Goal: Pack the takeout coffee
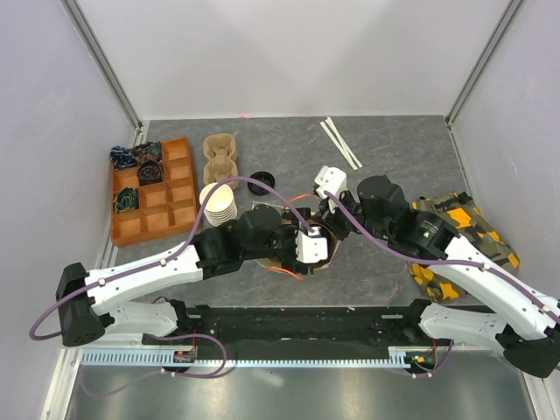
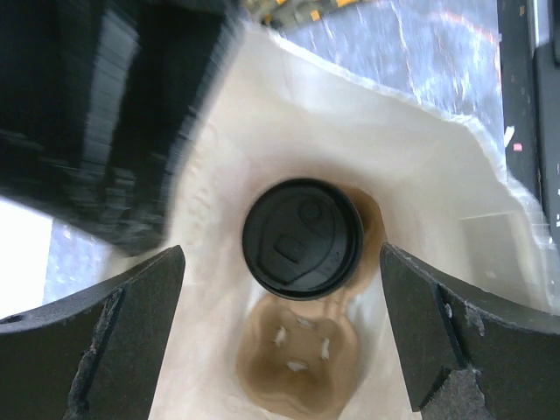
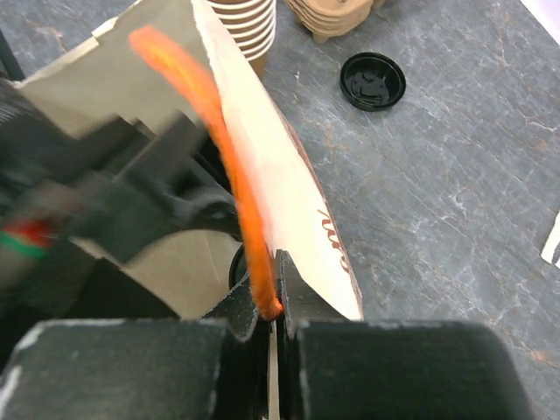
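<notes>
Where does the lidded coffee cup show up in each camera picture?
Top external: hidden; the arms cover the mouth of the paper bag.
Left wrist: lidded coffee cup dead centre, standing deep inside the bag.
Right wrist: not clearly seen; the bag's wall blocks it.
Shared landmark: the paper bag, in all three views.

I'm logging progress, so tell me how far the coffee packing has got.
Done: the takeout coffee sits in a pulp carrier down inside the paper bag. In hand: the right gripper pinches the bag's rim by the orange handle; the left gripper hangs open above the cup. Left: likely lifting the left arm out and letting the bag go.
</notes>
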Tool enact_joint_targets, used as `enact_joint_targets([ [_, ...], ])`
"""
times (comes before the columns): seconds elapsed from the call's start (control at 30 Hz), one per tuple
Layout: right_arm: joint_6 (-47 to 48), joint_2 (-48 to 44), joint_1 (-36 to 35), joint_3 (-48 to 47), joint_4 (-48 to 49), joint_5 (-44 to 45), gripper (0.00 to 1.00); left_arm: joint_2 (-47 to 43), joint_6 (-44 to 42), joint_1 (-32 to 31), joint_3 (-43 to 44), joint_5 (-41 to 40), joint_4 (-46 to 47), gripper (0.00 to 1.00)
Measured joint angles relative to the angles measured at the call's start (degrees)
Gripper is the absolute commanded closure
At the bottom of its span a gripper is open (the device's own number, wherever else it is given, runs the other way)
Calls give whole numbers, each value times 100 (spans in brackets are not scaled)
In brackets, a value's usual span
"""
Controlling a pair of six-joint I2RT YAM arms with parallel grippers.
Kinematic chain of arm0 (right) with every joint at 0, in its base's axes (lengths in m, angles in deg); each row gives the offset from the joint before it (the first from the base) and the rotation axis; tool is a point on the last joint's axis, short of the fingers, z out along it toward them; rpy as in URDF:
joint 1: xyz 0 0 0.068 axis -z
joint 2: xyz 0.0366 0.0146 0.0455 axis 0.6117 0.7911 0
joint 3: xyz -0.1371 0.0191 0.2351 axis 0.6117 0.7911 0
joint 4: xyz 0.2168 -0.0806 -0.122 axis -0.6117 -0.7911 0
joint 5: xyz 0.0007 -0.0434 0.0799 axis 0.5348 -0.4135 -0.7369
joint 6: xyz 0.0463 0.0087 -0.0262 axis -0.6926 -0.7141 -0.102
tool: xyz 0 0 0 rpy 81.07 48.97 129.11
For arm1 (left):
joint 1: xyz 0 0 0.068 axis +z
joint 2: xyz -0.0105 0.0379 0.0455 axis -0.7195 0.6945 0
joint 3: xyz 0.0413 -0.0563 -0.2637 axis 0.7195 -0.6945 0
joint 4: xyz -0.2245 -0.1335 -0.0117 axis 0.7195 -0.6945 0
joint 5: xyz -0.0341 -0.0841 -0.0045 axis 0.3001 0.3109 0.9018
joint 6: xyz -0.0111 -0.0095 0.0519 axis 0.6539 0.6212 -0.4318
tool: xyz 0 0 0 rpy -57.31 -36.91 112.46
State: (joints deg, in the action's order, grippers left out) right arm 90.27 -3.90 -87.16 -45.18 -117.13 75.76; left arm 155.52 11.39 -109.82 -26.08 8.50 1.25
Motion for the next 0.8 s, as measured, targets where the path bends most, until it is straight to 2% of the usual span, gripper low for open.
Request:
enact_joint_targets([
  [0.4, 299, 157, 306, -68, -2, -74, 100, -168, -22, 297, 380, 188, -234, 12],
  [0.8, 490, 323, 586, -155, -26, -210, 100, -175, 125, 758, 726, 450, -529, 36],
])
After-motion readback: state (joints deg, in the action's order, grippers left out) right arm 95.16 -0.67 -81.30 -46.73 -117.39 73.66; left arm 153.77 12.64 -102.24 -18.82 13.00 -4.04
